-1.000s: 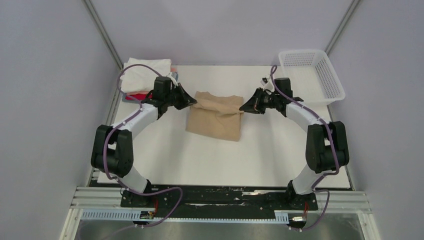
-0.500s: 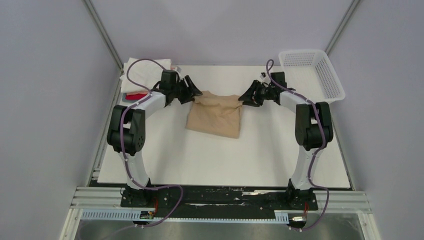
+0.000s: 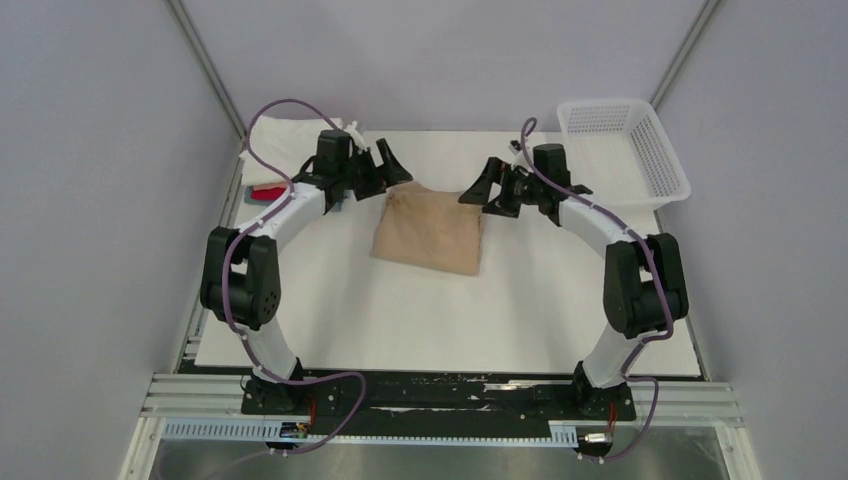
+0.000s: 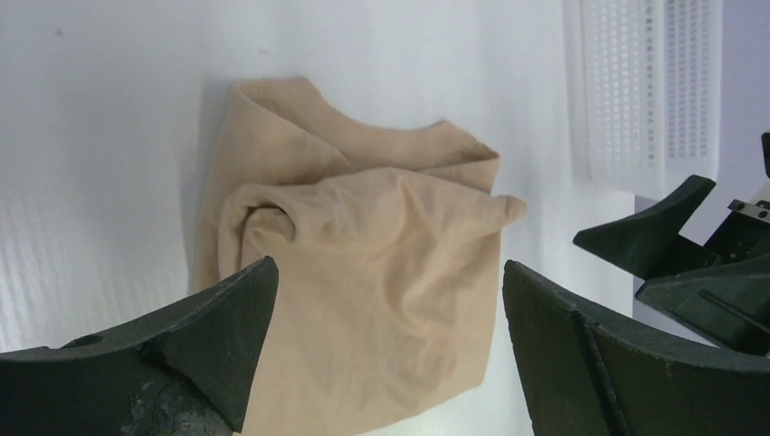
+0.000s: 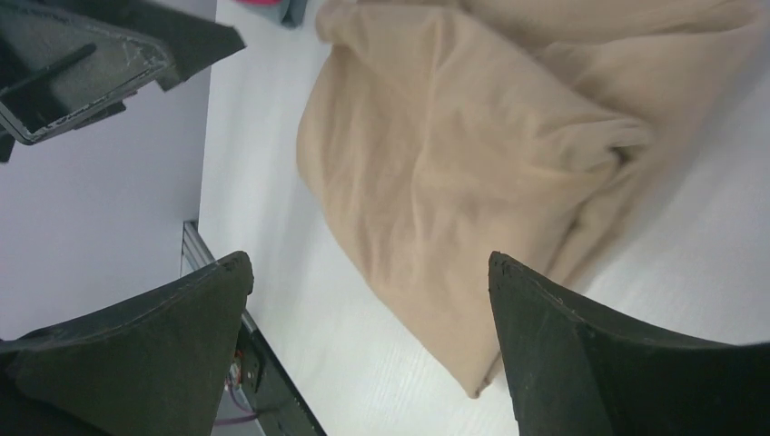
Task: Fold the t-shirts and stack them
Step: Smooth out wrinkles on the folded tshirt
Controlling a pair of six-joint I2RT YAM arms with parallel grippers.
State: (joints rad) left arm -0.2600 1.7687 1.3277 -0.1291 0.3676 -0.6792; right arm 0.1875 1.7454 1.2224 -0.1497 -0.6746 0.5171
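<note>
A tan t-shirt (image 3: 430,228) lies folded on the white table, slightly rumpled along its far edge. My left gripper (image 3: 393,166) hovers open just off the shirt's far left corner. The right gripper (image 3: 478,182) hovers open off the far right corner. In the left wrist view the tan t-shirt (image 4: 363,272) shows between the wide-apart fingers of the left gripper (image 4: 389,272), which hold nothing. The right wrist view has the tan t-shirt (image 5: 472,154) beyond the empty right gripper (image 5: 370,263). A stack of folded t-shirts (image 3: 283,140), white on top with a red one (image 3: 265,192) showing, sits at the far left.
A white mesh basket (image 3: 625,150) stands at the far right corner; the basket (image 4: 649,91) also shows in the left wrist view. Grey walls close in both sides. The table's black front rail (image 3: 440,395) carries the arm bases.
Both grippers have gone from shut on the tan shirt's far corners to fully open, and have shifted a little, staying about level. The shirt has settled flat on the table.
</note>
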